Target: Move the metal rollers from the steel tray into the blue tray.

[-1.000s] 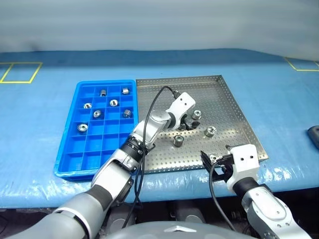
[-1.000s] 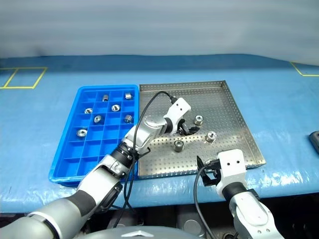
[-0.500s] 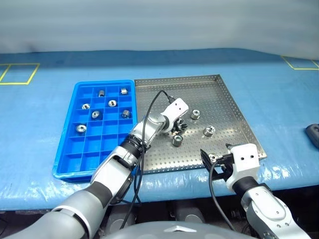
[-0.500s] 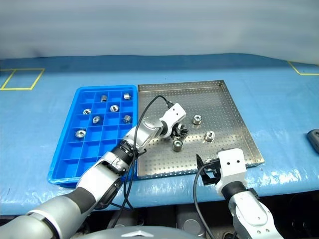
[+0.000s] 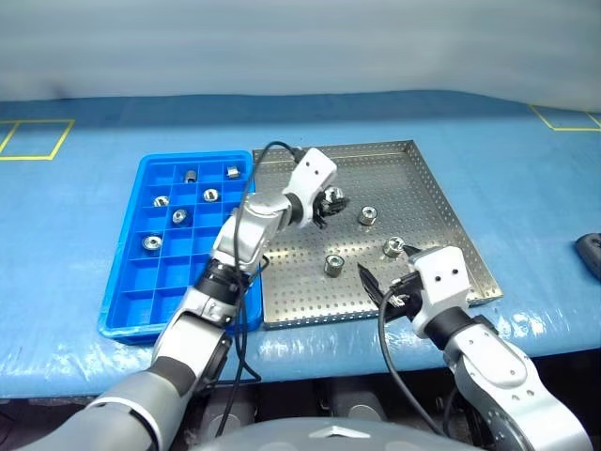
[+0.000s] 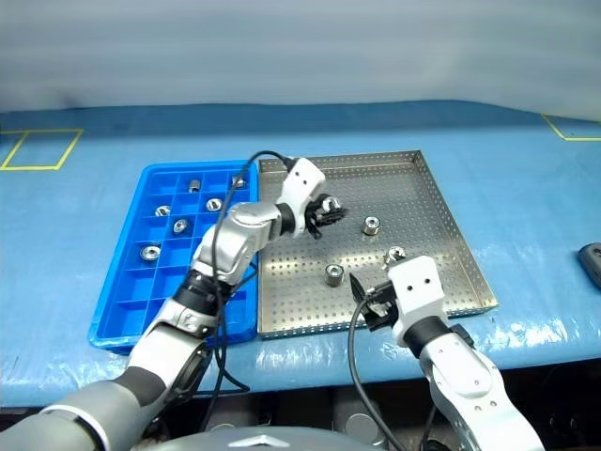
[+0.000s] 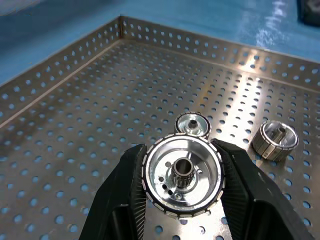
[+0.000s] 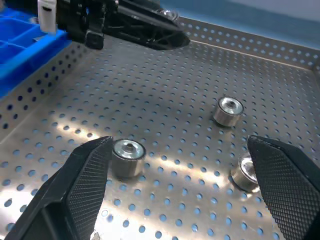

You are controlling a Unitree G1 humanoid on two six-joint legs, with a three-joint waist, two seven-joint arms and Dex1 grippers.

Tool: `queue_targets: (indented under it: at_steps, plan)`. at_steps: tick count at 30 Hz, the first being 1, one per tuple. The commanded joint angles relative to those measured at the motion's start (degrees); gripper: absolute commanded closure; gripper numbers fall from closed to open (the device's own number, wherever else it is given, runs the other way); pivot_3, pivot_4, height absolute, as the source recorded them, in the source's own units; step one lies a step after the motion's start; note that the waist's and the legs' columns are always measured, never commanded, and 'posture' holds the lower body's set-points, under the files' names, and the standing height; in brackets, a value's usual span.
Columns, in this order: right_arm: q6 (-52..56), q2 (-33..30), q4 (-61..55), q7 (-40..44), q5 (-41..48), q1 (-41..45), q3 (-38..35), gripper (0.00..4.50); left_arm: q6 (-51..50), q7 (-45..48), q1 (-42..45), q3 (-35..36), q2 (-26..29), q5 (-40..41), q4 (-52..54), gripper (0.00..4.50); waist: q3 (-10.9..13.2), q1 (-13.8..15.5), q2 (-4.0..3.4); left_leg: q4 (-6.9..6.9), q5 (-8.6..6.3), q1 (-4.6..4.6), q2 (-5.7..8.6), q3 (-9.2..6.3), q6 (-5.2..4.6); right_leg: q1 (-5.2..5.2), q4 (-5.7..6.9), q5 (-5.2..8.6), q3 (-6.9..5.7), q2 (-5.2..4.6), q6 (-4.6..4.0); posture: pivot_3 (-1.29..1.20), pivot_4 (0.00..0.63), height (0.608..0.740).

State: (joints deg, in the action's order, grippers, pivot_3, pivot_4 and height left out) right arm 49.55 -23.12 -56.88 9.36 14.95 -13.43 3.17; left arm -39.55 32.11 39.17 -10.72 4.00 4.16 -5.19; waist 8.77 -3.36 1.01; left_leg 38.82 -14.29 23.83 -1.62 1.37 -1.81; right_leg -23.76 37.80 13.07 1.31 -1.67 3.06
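**K:** Left gripper (image 7: 182, 210) clamped on one of the metal rollers (image 7: 182, 181), a black finger on each side of its rim. It's off the floor, over the steel tray (image 5: 441, 193), on the side nearer the blue tray (image 5: 131, 282).

**M:** Right one?

**K:** Right gripper (image 8: 175, 200) has its fingers wide apart, nothing between them. It hangs over the steel tray's near edge, pointing in across the perforated floor.

**M:** Count so far?

**K:** Seven rollers in the blue tray, one per cell, all in the far rows. From the steel tray outward: one (image 5: 230, 171) and one (image 5: 191, 175) in the farthest row, then (image 5: 212, 195) and (image 5: 161, 200), then (image 5: 179, 216), then (image 5: 148, 242) nearest us. One of them is behind the left arm.

**M:** Left in the steel tray?

**K:** Three loose on the floor: one (image 5: 368, 215) mid-tray, one (image 5: 332, 264) closer to the near rim, one (image 5: 392, 247) toward the side away from the blue tray, just ahead of the right gripper. Plus the one in the left grip.

**M:** So a bit past half.

**K:** My read too. Seven placed, one in hand, three to pick. Plenty of empty cells in the blue tray's near rows.

**M:** Step now?

**K:** Looks like carry. Roller needs to cross the steel tray's rim to a free cell. Right gripper looks set for the roller nearest it, but that's a guess.
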Motion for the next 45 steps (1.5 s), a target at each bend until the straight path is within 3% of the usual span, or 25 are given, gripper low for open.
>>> queue_targets:
  at_steps: [1,10,17,27,38,45]
  plan:
    - [1.5,-1.9,1.1,3.7,1.3,5.7,4.5,0.0,-0.2,-0.8,-4.1,2.2,3.7,1.0,12.2,2.8,0.0,0.3,-0.01,0.0,0.0,-0.02,0.0,-0.01,0.0,0.0,0.0,0.0,-0.01,0.01,0.0,0.0,0.15,0.74]
    - [2.0,-2.0,8.6,9.8,2.8,17.4,13.9,0.0,-2.5,-5.8,-19.3,8.8,12.2,1.5,30.2,2.8,0.0,4.8,0.02,0.0,0.0,-0.02,0.02,-0.06,0.0,0.04,-0.04,-0.02,-0.09,-0.04,-0.15,0.2,0.15,0.74]
    - [0.2,-1.6,13.8,14.3,3.1,22.4,17.0,0.0,-7.6,-7.7,-31.1,14.0,17.7,2.4,40.3,2.8,0.1,7.6,0.05,0.0,0.0,0.0,0.03,-0.11,0.0,0.06,-0.07,0.1,-0.22,-0.1,-0.51,0.3,0.15,0.74]
    - [-2.5,-0.1,18.2,17.4,2.2,25.7,20.0,0.0,-10.9,-10.1,-37.0,13.9,19.5,2.6,42.5,2.8,0.1,10.3,0.02,0.0,0.01,0.03,0.08,-0.22,0.02,0.09,-0.06,0.25,-0.56,-0.37,-0.49,0.33,0.15,0.74]
    - [-2.4,-0.1,16.9,16.4,2.2,22.9,19.1,0.0,-15.1,-11.0,-37.9,14.4,20.2,4.3,39.5,2.8,0.1,10.7,-0.01,-0.05,0.0,0.04,0.1,-0.24,0.02,0.06,-0.07,0.3,-0.63,-0.43,-0.55,0.31,0.15,0.74]
    - [-2.3,0.3,16.1,15.2,2.0,21.9,18.4,0.0,-14.1,-10.2,-35.3,13.3,19.8,5.9,38.0,0.56,0.1,10.8,-0.04,-0.07,0.0,0.05,0.11,-0.27,0.02,0.06,-0.07,0.34,-0.7,-0.47,-0.57,0.28,0.15,0.74]
